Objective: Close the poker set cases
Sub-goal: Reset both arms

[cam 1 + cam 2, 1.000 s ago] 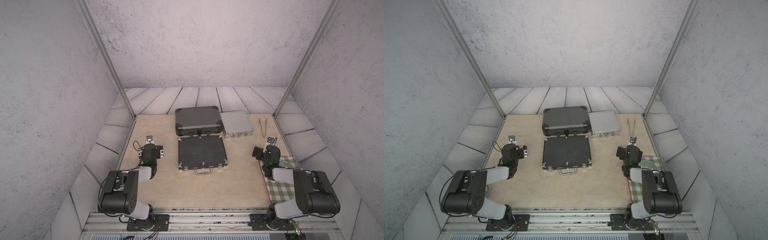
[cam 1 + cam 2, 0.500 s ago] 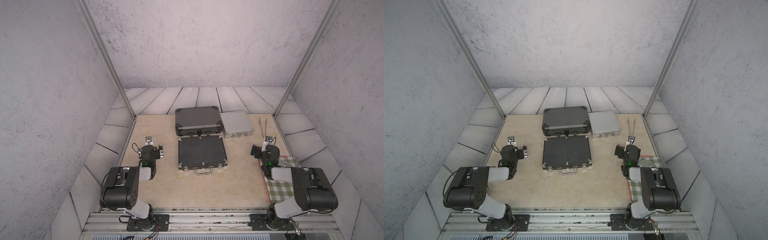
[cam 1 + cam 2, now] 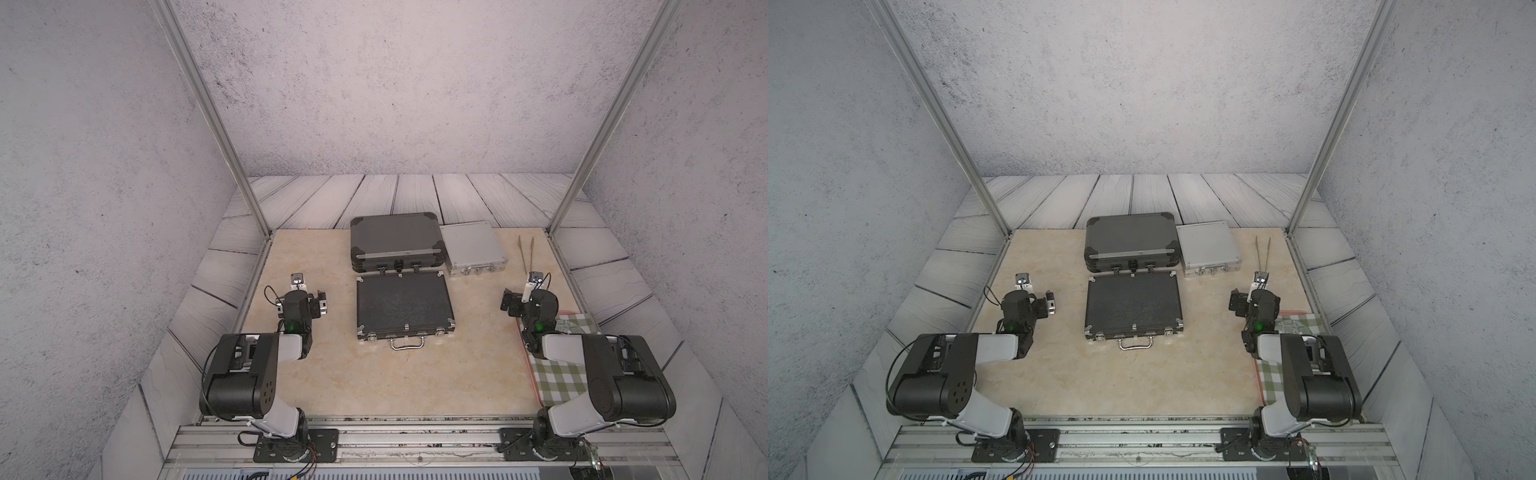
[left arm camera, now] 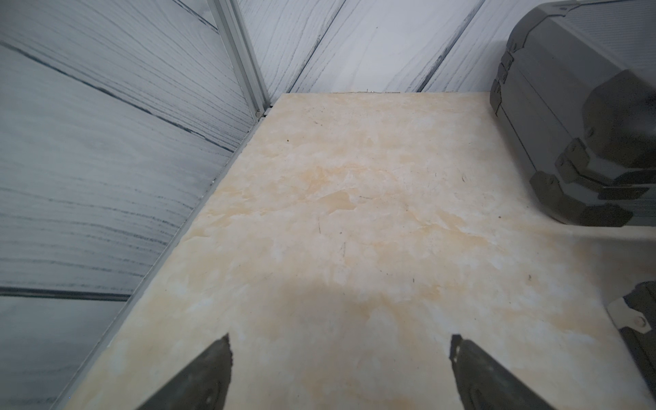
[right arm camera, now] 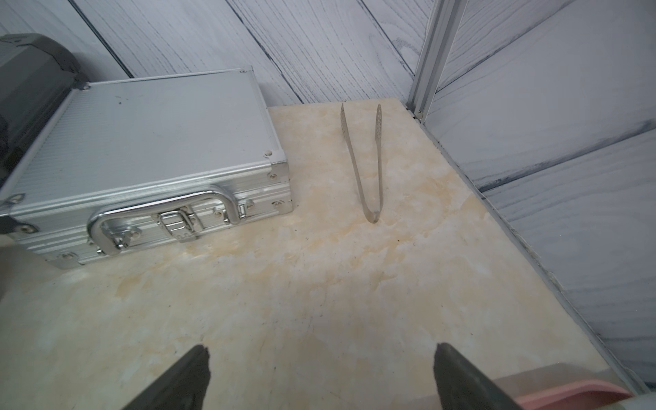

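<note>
Three poker set cases lie on the beige table with their lids down. The large dark-grey ribbed case [image 3: 395, 239] [image 3: 1129, 239] is at the back, and its black corner shows in the left wrist view [image 4: 582, 117]. The small silver case [image 3: 471, 245] [image 5: 149, 142] sits to its right, with its handle and latch facing me. The flat black case [image 3: 403, 305] [image 3: 1131, 303] lies in front, metal handle toward me. My left gripper [image 3: 303, 301] [image 4: 340, 339] hangs open left of the black case. My right gripper [image 3: 532, 303] [image 5: 321, 347] hangs open to the right, holding nothing.
Metal tongs [image 3: 525, 251] [image 5: 369, 167] lie right of the silver case. A green checked cloth [image 3: 561, 365] on a pink tray [image 5: 568, 395] sits under the right arm. Slanted plank panels and aluminium posts [image 3: 245, 183] border the table.
Both arms have shifted only slightly, their wrists straightening a little. The grippers stay open and the cases have not moved.
</note>
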Controlling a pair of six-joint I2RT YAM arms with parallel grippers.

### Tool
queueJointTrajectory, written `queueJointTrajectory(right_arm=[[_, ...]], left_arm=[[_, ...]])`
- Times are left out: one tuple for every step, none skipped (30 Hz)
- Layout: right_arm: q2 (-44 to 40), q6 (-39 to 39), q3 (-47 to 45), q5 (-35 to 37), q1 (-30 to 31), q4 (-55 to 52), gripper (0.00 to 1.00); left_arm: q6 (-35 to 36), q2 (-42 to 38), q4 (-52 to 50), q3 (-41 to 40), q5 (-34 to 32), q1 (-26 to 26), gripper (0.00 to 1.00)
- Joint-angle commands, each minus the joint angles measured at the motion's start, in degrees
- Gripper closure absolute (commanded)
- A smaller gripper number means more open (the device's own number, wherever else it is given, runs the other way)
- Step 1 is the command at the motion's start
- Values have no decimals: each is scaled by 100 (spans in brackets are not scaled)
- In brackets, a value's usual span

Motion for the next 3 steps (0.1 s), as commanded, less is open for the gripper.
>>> queueJointTrajectory(right_arm=[[109,-73,107,93,37,-46,1],[105,-77,98,94,37,-31,1],[94,-75,89,87,37,-32,1]], left_arm=[[-13,-98,-3,96,27,23,1],[-13,-106,-8,98,22,27,1],[-13,-105,-3,98,25,22,1]])
